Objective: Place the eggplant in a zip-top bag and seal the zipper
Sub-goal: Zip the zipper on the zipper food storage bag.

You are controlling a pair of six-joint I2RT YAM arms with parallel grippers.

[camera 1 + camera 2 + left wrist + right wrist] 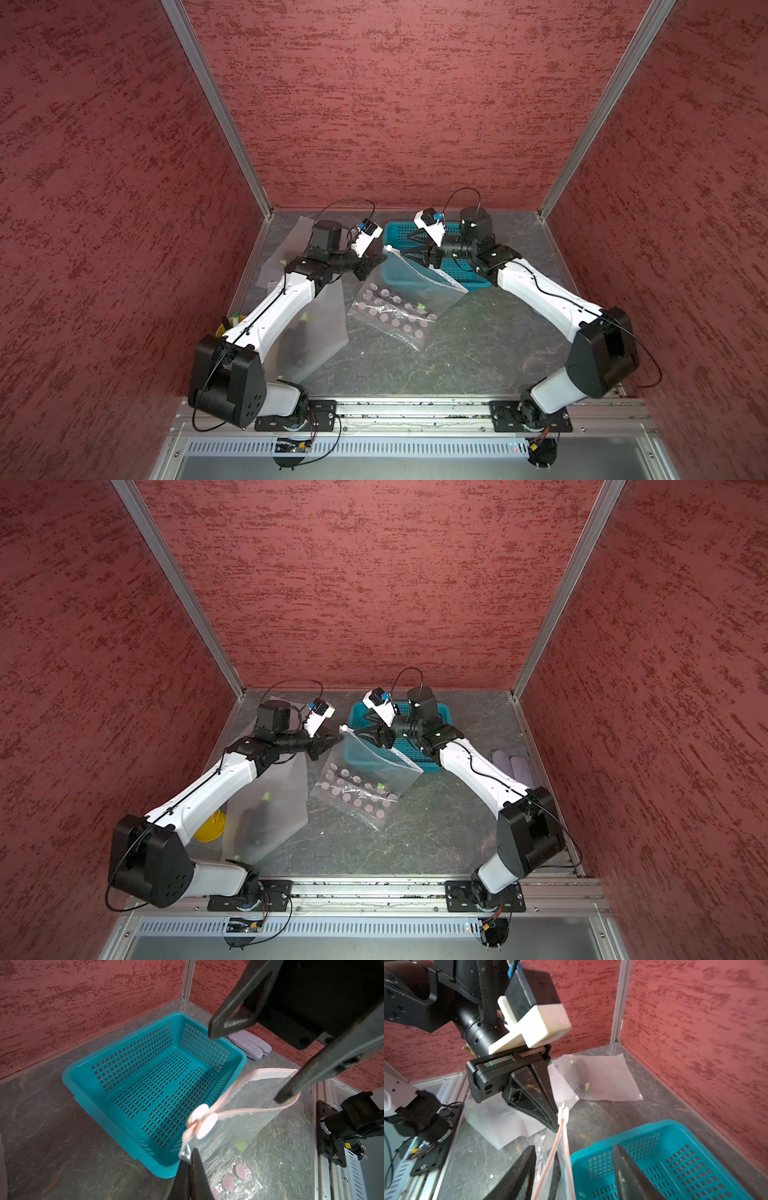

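zip-top bag (399, 307), one basket (399, 226), two pincers (380, 258) (413, 248)

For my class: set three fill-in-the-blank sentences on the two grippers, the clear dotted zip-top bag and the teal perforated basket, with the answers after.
1. The left gripper is ___ on a corner of the clear plastic zip-top bag with pink dots.
2. The right gripper has its jaws ___, one on either side of that bag's zipper edge.
3. The teal perforated plastic basket looks ___ inside.

Missing words: shut; open; empty.
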